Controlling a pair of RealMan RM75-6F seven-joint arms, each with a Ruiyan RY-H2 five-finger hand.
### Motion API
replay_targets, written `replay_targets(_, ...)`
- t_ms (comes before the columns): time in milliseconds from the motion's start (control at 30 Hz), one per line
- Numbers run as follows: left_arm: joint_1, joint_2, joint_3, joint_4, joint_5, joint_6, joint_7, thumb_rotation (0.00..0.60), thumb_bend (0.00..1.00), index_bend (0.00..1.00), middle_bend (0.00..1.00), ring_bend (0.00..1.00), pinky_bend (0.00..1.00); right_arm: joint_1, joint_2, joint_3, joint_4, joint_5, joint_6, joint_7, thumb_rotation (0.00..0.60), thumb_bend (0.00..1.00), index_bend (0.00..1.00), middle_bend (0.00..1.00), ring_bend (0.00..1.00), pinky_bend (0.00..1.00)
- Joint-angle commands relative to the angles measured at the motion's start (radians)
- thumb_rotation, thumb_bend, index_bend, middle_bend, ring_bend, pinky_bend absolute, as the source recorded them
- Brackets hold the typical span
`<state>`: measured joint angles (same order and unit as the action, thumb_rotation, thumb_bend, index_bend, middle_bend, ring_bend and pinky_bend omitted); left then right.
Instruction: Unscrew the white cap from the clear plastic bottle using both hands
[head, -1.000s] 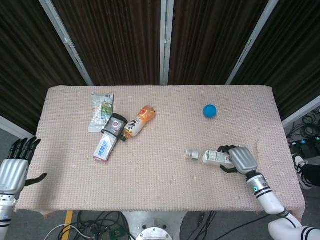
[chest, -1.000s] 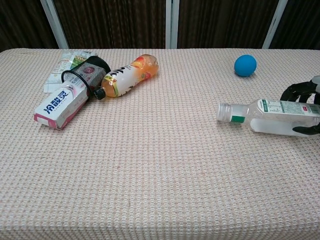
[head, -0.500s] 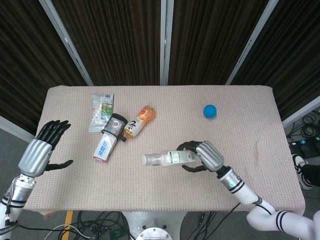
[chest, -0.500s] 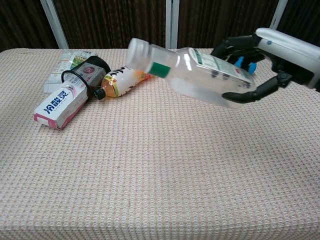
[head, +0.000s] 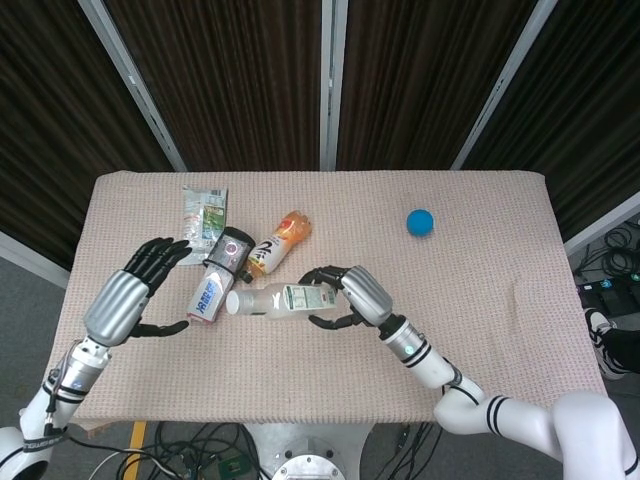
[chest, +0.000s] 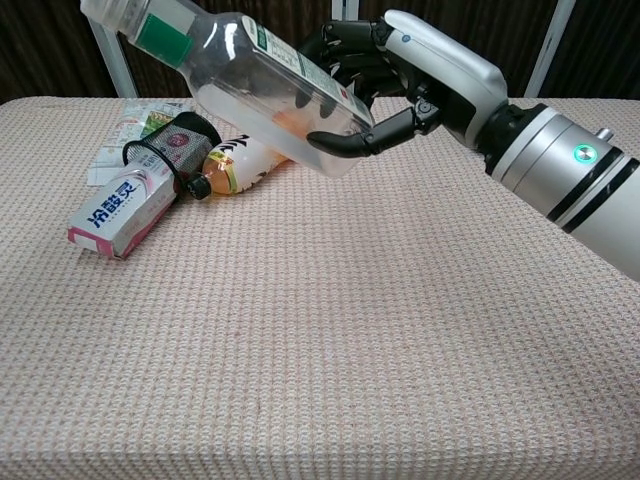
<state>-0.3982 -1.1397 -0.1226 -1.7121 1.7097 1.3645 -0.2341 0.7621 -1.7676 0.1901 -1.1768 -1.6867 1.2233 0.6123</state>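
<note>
The right hand (head: 358, 296) grips the clear plastic bottle (head: 282, 299) around its lower body, dark fingers (chest: 352, 143) wrapped over and under it, and holds it in the air above the table, tilted with its white cap (head: 232, 302) raised and pointing toward the robot's left. In the chest view the bottle tilts up toward the top left corner (the cap end runs to the frame edge). The left hand (head: 128, 297) hovers near the table's left edge, empty, fingers spread, palm turned toward the cap but apart from it. The table (head: 480, 270) is covered with a beige woven cloth. Behind it hang dark curtains (head: 240, 80) between pale metal bars.
</note>
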Motion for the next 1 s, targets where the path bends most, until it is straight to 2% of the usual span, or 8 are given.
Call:
replay_targets(33, -0.015, -0.015, -0.008, -0.003, -0.006, 0.000, -0.013, 0.600, 0.00, 0.07, 0.06, 0.03, 0.07, 0.013, -0.006, 0.004, 0.001, 0.017, -0.017, -0.029, 0.600, 0.37, 0.57, 0.50, 0.43, 0.61)
replay_targets(400, -0.062, -0.061, -0.028, 0.001, -0.030, -0.009, -0.045, 0.600, 0.00, 0.07, 0.06, 0.03, 0.07, 0.041, 0.012, 0.007, -0.052, 0.068, -0.065, -0.124, 0.600, 0.37, 0.57, 0.50, 0.43, 0.61)
replay_targets(1000, -0.108, -0.114, -0.027, 0.015, -0.037, -0.018, -0.027, 0.600, 0.00, 0.07, 0.06, 0.03, 0.07, 0.042, 0.034, -0.016, -0.078, 0.098, -0.071, -0.162, 0.600, 0.37, 0.57, 0.50, 0.43, 0.61)
